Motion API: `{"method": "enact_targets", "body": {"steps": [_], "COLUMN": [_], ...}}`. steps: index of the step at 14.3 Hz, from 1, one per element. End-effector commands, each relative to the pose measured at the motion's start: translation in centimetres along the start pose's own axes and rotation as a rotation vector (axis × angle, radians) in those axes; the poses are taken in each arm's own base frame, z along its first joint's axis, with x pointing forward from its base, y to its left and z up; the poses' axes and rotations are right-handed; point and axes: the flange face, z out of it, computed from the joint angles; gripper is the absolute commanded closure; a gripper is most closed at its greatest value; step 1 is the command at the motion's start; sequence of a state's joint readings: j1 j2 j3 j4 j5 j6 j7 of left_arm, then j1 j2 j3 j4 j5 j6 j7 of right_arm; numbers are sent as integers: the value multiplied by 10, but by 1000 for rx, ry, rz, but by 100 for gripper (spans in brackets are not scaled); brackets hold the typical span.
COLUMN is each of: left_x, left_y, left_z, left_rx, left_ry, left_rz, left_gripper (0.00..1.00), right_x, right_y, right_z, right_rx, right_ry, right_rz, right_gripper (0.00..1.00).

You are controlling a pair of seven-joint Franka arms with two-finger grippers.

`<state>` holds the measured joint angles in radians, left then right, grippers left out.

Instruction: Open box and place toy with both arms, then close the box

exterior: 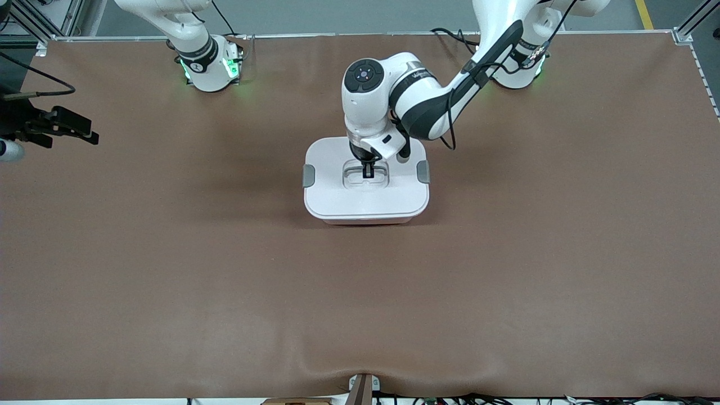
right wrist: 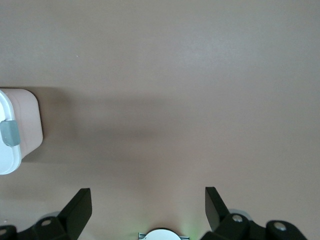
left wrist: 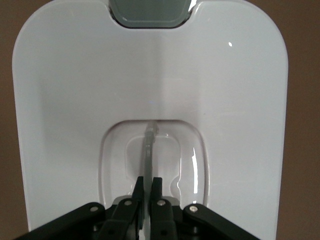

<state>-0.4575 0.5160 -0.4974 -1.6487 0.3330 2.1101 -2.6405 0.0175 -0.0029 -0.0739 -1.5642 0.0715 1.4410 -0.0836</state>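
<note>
One pincer, the left pincer (left wrist: 147,192), clenched on handle (left wrist: 149,145) atop box (exterior: 365,188); right pincer (right wrist: 147,207) released, waiting apart.

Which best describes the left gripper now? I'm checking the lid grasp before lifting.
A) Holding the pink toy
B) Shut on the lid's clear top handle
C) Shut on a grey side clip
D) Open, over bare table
B: the left gripper has its fingers pinched on the clear handle in the recess of the white lid of the box.
</note>
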Motion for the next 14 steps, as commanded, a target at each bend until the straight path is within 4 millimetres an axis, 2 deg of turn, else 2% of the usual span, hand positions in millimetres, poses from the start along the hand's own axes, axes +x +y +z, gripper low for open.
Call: {"method": "enact_targets", "body": {"steps": [1,4,5,6,7,8,9,12,14], "left_x": [-1,0,1,1,1,0,1,8,14], "left_y": [-10,-8,-6,-4,-2,-2,0,6,14], "left_z": [10,6,5,0,-4,-14,-26,-49,-65], "left_rx": [-38,-43,-43,-49,-54,-66,-78,-64,-57], "left_ry": [13,9,10,7,3,-5,-16,37,56], "left_rz": [-9,-11,-7,-2,-1,3,-4,16,58], "left_gripper": [100,100,94,65,40,19,2,0,0], "right_x": [2,2,2,2,1,1,1,9,9], "right_y": [-1,-3,-2,1,4,7,9,8,8], "right_z": [-5,-5,-5,-7,-9,-10,-10,1,1], "right_rx": [26,27,26,24,26,25,22,22,21], "right_ry": [2,6,5,10,15,17,15,-6,-5], "right_rz": [-4,-7,-5,-1,5,9,13,9,9], "right_gripper": [0,0,0,0,0,0,0,0,0]}}
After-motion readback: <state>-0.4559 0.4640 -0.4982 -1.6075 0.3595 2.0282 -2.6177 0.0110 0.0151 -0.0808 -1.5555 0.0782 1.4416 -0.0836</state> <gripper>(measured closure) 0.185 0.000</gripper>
